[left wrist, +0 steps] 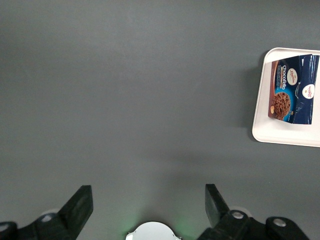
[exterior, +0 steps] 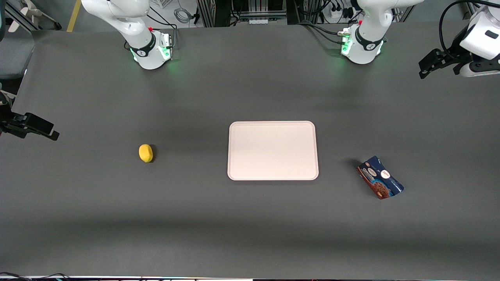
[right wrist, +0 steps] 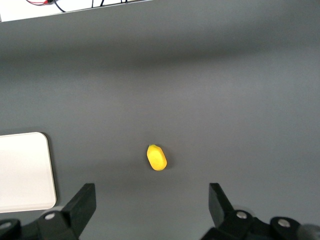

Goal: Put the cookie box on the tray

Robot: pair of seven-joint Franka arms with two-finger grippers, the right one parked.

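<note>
The hand [exterior: 431,64] is hovering empty, fingers [left wrist: 80,205] spread apart, over the working arm's end of the bench [exterior: 250,234], where the cookie box [exterior: 379,177] is lying near the tray [exterior: 272,150] but apart from it.

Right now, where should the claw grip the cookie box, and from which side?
Probably from above, closing on the two long sides of the cookie box near its middle. It lies flat, slanted, apart from the tray, so the open claw, raised at the working arm's end, must turn to match.
</note>
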